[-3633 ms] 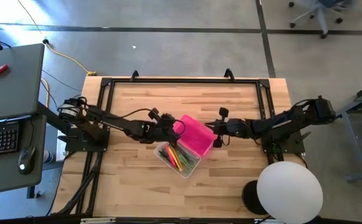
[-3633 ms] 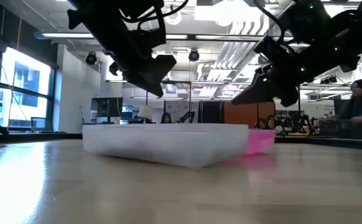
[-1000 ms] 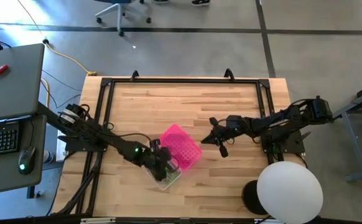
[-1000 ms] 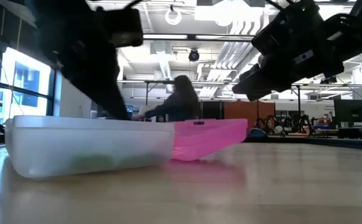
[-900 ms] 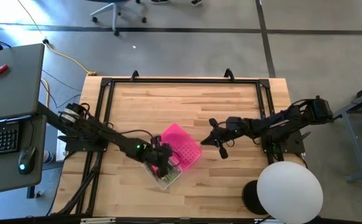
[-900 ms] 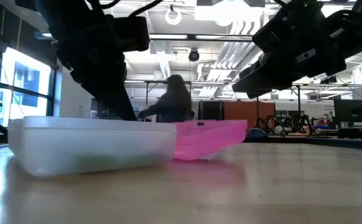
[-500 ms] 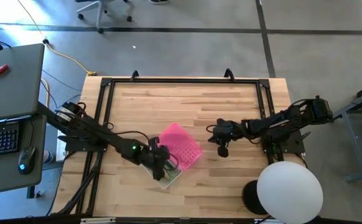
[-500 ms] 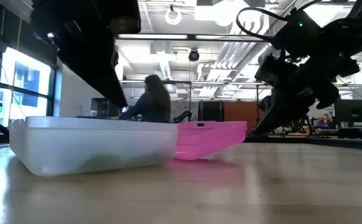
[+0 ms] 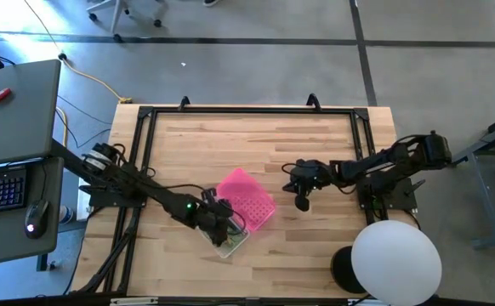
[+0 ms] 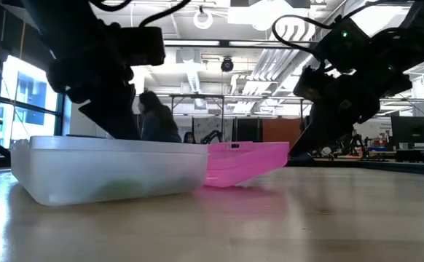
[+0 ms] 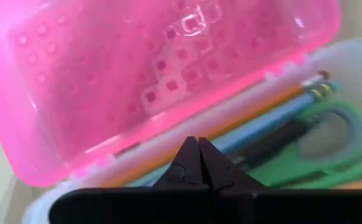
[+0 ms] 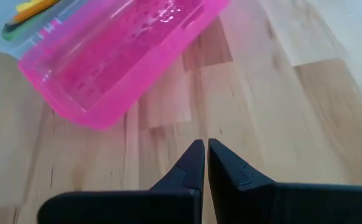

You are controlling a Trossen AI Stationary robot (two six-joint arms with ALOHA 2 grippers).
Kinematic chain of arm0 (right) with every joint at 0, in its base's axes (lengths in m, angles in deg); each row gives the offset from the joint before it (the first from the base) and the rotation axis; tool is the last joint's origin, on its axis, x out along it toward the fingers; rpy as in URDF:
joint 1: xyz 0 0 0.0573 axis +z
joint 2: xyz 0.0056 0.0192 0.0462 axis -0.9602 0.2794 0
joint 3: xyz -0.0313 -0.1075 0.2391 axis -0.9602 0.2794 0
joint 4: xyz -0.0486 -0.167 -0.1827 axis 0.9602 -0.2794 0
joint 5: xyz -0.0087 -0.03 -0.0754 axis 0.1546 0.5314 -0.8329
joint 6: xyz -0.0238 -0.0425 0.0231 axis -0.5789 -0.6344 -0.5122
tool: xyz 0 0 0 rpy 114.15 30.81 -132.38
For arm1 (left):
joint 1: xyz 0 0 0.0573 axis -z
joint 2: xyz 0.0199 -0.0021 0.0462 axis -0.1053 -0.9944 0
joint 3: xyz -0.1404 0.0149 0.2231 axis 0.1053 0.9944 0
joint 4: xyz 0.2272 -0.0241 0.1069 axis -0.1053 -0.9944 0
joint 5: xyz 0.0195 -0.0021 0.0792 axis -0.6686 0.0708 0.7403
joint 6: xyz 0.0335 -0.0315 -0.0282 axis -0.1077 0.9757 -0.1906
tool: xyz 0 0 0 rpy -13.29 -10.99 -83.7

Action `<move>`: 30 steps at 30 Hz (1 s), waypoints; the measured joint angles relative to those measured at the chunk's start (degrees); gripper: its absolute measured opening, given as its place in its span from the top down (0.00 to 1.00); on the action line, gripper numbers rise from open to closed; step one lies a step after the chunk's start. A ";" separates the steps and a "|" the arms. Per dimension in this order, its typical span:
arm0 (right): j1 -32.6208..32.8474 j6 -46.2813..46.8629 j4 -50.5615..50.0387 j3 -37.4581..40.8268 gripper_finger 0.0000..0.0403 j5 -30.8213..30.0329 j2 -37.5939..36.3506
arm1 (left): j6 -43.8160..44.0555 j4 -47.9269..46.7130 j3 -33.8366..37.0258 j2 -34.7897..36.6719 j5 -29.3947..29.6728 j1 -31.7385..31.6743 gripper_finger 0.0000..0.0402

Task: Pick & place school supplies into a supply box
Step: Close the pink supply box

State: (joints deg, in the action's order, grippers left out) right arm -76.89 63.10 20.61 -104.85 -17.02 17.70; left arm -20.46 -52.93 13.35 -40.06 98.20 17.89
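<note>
The left gripper (image 9: 220, 223) is seen with jaws pressed together, holding nothing, poised over the clear tray of the supply box (image 9: 233, 240), just at the hinge edge of the pink lid (image 9: 246, 199). Inside the tray, green-handled scissors (image 11: 321, 140), a pencil (image 11: 296, 89) and pens are visible. The box is placed at 6 o'clock of the wooden surface (image 9: 315, 144), with its lid swung open toward 2 o'clock. The right gripper (image 9: 301, 201) is held at 3 o'clock of the lid, apart from it, jaws likewise together and empty, pointed down at the bare wood.
</note>
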 joint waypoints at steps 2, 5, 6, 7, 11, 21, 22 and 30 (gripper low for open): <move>-0.18 0.18 1.40 -0.04 1.00 1.10 1.94 | -0.77 -0.01 0.00 0.00 -0.32 -1.09 0.98; -0.24 2.22 4.43 0.03 1.00 1.61 5.33 | -1.16 0.09 0.00 0.00 -1.59 -2.78 0.97; -0.24 2.43 5.48 -0.07 1.00 1.61 6.32 | -1.17 0.26 0.00 0.00 -2.01 -3.31 0.97; -0.15 2.36 6.22 -0.36 1.00 1.69 7.19 | -1.24 0.55 0.00 0.00 -2.18 -3.70 0.97; -0.13 0.08 6.99 -3.05 1.00 2.61 11.22 | -3.51 3.19 0.00 0.00 -2.15 -4.74 0.98; -0.31 -6.06 7.51 -8.85 1.00 5.23 17.76 | -3.52 3.48 0.02 0.02 -3.10 -5.78 0.96; -0.31 -6.72 7.65 -8.87 1.00 5.25 17.54 | -3.16 3.48 0.02 0.02 -3.33 -5.78 0.97; -0.85 -9.63 10.08 -9.81 1.00 6.94 15.75 | -2.92 1.58 -0.34 0.57 -0.74 -5.76 0.96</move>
State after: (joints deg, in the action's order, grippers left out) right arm -77.74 53.47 30.69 -114.66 -10.07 33.45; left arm -23.38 -51.35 13.01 -39.50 97.46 12.13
